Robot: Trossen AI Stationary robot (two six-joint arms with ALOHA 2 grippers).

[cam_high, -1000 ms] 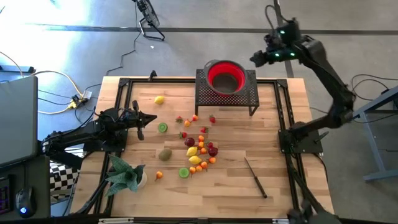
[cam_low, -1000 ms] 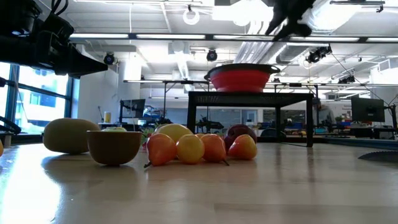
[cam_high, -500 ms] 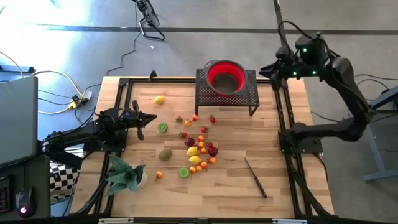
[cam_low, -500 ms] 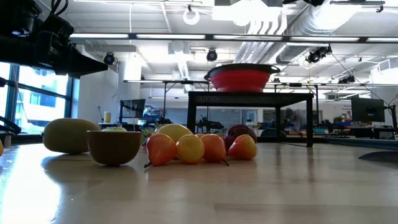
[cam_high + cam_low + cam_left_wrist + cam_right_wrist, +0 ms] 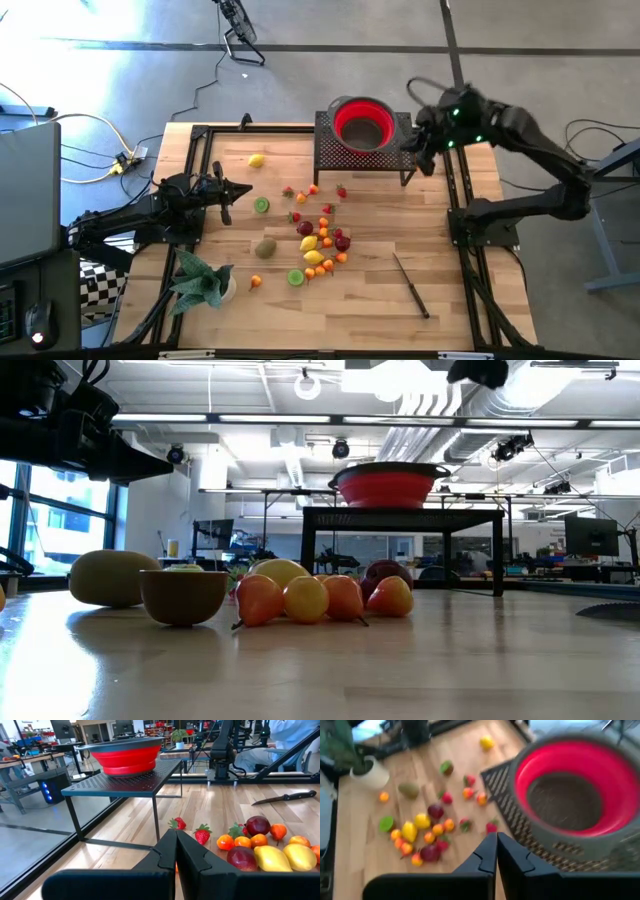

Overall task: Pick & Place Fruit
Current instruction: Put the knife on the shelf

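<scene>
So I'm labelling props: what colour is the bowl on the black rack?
Red inside with a grey rim; the bowl on the rack shows best in the high view.

No text, label, brand, number or sign can be read in any of the views.
</scene>
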